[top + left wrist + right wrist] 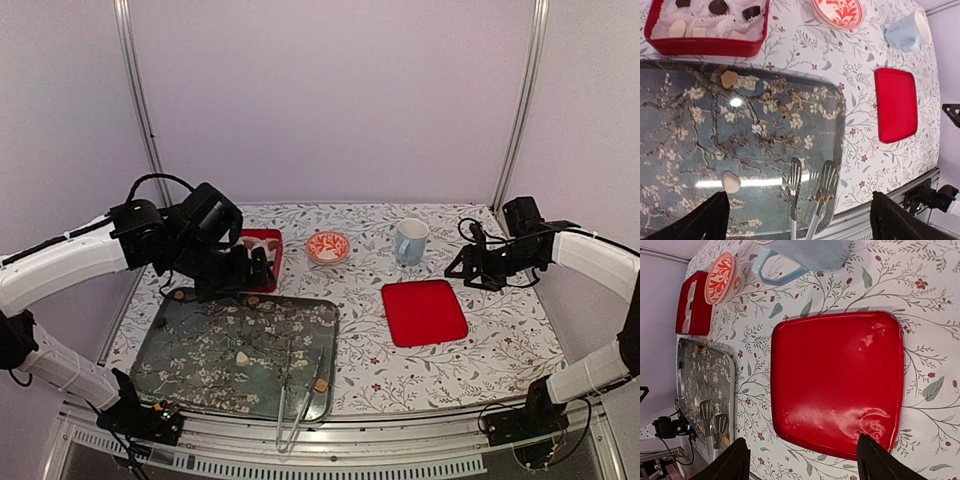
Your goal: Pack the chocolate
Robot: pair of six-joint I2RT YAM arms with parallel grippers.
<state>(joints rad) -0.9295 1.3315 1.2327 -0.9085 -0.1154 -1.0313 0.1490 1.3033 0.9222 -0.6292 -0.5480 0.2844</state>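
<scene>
Choc (731, 181): 2+ pcs on tray (670, 150), ~6 in box (705, 47) behind tray. 1 lid (896, 105), 1 bowl (838, 12), 1 mug (905, 32) right of tray. L fingers (705, 220) apart above tray; R fingers (735, 460) apart above lid.

The table (500, 345) carries a pale cloth printed with thin grey-green twigs, leaves and small red flowers. Behind its far edge stands a plain back wall (330, 100) of pale lilac-white colour. The left side wall (50, 100) and the right side wall (600, 100) have the same colour. At the far corners rise the left metal post (138, 90) and the right metal post (521, 90). Along the near edge runs a slotted metal rail (420, 462). The light is soft and even, and the shadows are faint.
</scene>
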